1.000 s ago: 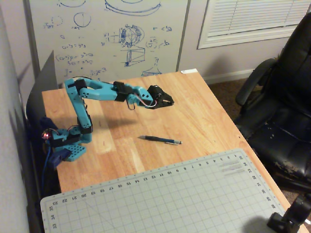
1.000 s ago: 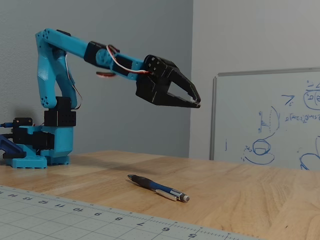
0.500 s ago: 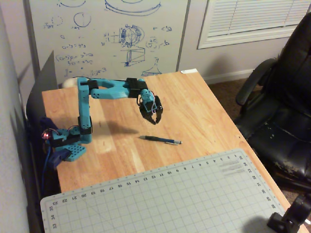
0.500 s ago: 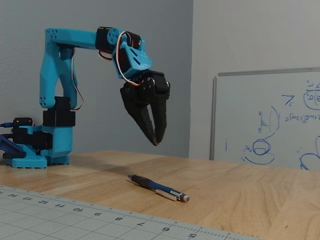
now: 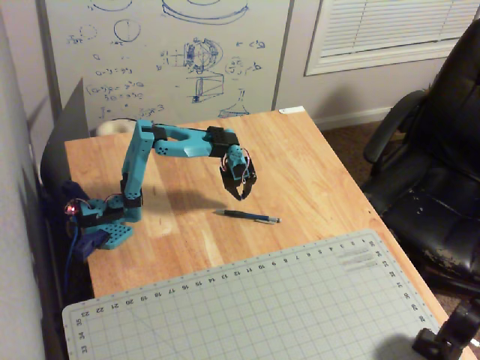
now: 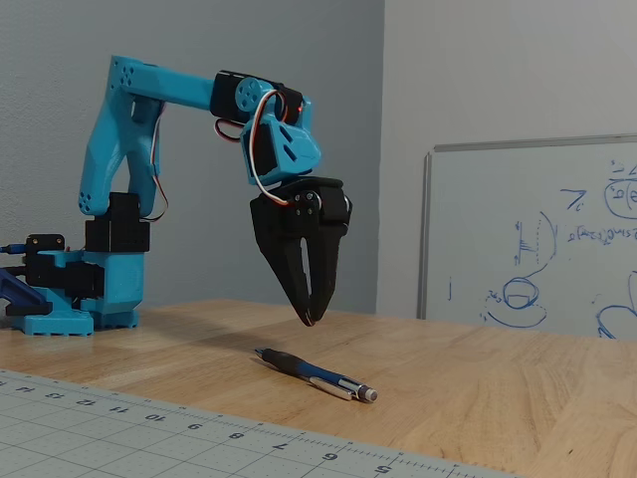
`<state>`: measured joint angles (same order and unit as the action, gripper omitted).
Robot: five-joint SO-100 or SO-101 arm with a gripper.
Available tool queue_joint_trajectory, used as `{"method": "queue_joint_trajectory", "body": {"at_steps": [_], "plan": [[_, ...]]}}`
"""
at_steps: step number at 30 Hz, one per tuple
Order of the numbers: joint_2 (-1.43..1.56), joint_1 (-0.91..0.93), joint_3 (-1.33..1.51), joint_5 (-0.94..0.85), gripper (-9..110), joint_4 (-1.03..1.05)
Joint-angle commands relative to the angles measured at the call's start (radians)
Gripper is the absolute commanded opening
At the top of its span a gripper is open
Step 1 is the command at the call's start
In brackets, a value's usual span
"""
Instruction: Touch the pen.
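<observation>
The pen lies flat on the wooden table, a thin dark stick with a bluish middle and a metallic tip pointing right; in the low fixed view the pen lies just behind the cutting mat's edge. My blue arm's black gripper points down and hangs above the pen's dark end, apart from it. In the low fixed view the gripper has its fingertips together, shut and empty, a short gap above the pen.
A grey-green cutting mat covers the table's front. The arm's base stands at the table's left. A whiteboard leans behind the table. A black office chair stands at the right.
</observation>
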<state>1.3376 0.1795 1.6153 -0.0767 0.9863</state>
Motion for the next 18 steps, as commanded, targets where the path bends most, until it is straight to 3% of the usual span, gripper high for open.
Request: {"method": "queue_joint_trajectory", "body": {"at_steps": [1,18], "plan": [[0.031,0.055,-0.087,0.008,0,0.012],[-0.04,0.084,-0.091,0.008,0,0.006]]}}
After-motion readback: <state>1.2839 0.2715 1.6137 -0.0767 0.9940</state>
